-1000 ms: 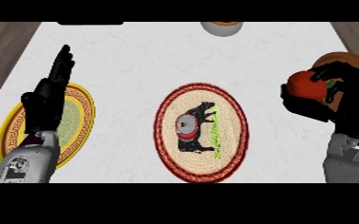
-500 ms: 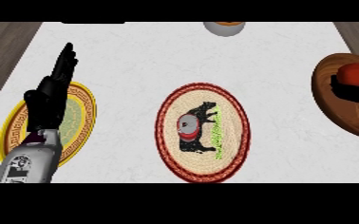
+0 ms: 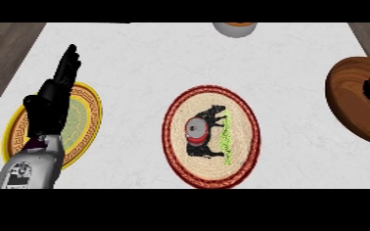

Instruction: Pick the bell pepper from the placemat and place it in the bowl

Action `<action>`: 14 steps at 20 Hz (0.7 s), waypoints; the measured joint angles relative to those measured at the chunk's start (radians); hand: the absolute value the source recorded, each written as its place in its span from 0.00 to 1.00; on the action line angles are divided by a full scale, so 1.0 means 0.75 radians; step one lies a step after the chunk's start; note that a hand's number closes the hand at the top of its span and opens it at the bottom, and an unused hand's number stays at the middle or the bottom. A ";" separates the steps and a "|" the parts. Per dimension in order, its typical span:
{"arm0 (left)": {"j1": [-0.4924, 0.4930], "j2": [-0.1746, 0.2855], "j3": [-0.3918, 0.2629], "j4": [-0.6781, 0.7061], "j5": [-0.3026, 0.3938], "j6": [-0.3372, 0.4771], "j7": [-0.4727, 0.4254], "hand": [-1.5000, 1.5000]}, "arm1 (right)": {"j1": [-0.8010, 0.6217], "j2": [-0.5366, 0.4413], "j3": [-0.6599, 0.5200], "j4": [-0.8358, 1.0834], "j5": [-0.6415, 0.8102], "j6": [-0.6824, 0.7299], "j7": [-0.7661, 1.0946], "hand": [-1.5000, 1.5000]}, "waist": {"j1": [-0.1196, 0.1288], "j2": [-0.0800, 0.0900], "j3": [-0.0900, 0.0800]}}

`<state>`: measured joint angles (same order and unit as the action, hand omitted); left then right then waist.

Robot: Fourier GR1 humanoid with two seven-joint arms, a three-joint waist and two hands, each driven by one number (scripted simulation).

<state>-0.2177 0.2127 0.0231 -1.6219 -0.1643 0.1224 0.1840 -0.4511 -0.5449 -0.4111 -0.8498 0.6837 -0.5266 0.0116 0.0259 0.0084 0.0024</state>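
Placemat [image 3: 211, 136] lay without pepper; bowl [image 3: 341, 98], cut off at right, hid its contents, so an ill-seated pepper might have gone unnoticed; left robot hand [image 3: 49, 103] rested open.

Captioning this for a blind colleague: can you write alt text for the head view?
An oval placemat with a red rim and a black animal picture lies mid-counter, with no pepper on it. The left hand rests open, fingers up, over a yellow plate at left; a wooden bowl shows partly at the right edge.
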 measured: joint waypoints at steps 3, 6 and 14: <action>-0.025 0.004 0.012 0.031 0.005 -0.007 -0.014 0.50 | -0.073 -0.018 -0.057 0.191 -0.079 0.039 -0.099 0.00 | 0.004 0.004 0.001; -0.032 0.007 0.010 0.018 0.005 -0.015 -0.007 0.50 | -0.121 -0.039 -0.120 0.337 -0.170 0.106 -0.235 0.00 | 0.011 0.007 0.003; -0.025 -0.005 0.011 0.038 -0.003 -0.014 -0.031 0.50 | -0.224 -0.108 -0.284 0.573 -0.374 0.243 -0.584 0.00 | 0.011 0.008 0.004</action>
<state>-0.2368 0.2087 0.0313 -1.5934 -0.1663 0.1117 0.1606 -0.6190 -0.6260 -0.6243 -0.4200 0.4034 -0.3442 -0.4265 0.0346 0.0146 0.0051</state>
